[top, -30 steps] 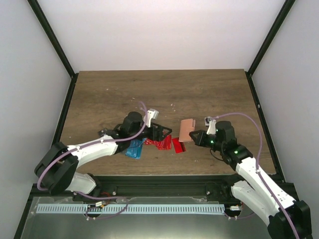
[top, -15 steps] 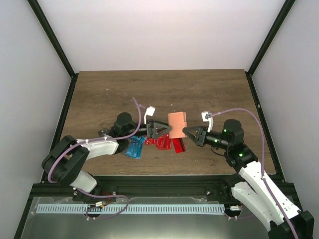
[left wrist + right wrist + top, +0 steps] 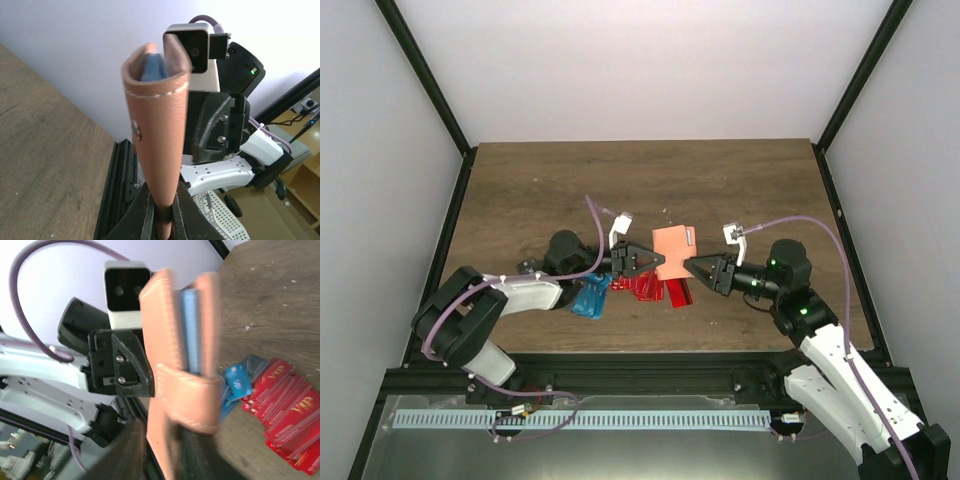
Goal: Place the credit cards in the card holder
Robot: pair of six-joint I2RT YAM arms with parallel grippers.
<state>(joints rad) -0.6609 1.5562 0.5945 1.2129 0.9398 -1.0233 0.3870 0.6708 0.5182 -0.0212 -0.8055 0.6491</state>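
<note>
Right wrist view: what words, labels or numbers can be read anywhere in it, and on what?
"VIP": in gold, on several of the red cards.
Blue card: pale print, too blurred to read.
Card holder: no text to be seen.

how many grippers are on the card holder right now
2: the left gripper is clamped on the left edge of the card holder, and the right gripper is at its right edge. Both are in plain view, and the holder is raised between them.
</note>
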